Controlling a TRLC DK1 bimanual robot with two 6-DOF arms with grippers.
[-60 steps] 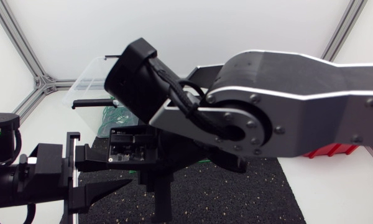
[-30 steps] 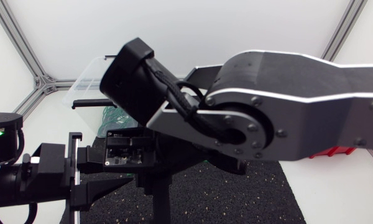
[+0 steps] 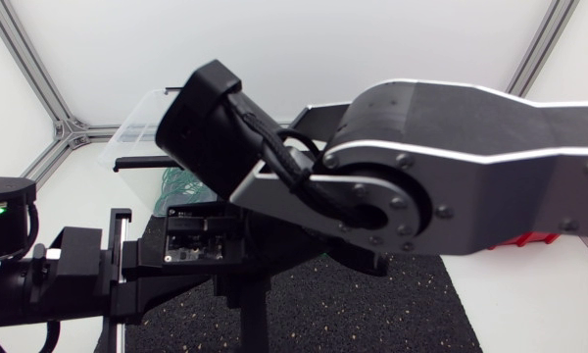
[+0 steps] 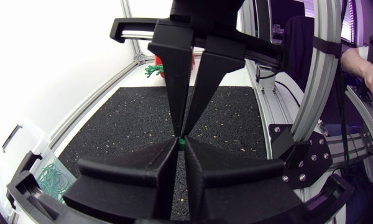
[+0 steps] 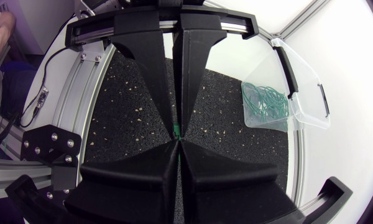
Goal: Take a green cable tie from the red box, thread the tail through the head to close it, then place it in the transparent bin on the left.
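The left gripper [image 4: 181, 148] is clenched, its two black fingers pressed almost together on a green cable tie [image 4: 181, 144]. Only a small green nub of the tie shows at the fingertips. The right gripper [image 4: 184, 129] meets it tip to tip from the opposite side and is clenched on the same tie. Both are held above a black speckled mat [image 4: 124, 118] in the middle of the bench. The fingers hide nearly all of the tie, so it cannot be seen whether the tail has passed through the head.

At the far left of the bench stands the transparent bin [image 5: 298, 93], with a tangle of green ties already lying in it. The red box [image 3: 521, 237] sits at the right, mostly hidden beneath the right arm [image 3: 470, 167].

The likely trouble from here is the slim hold. With so little tie between the fingers, a slight twist or sideways pull could let it slip out and drop onto the mat. The fingertips are also very close together, so a small misalignment could knock them against each other or send the tail past the head instead of through it.
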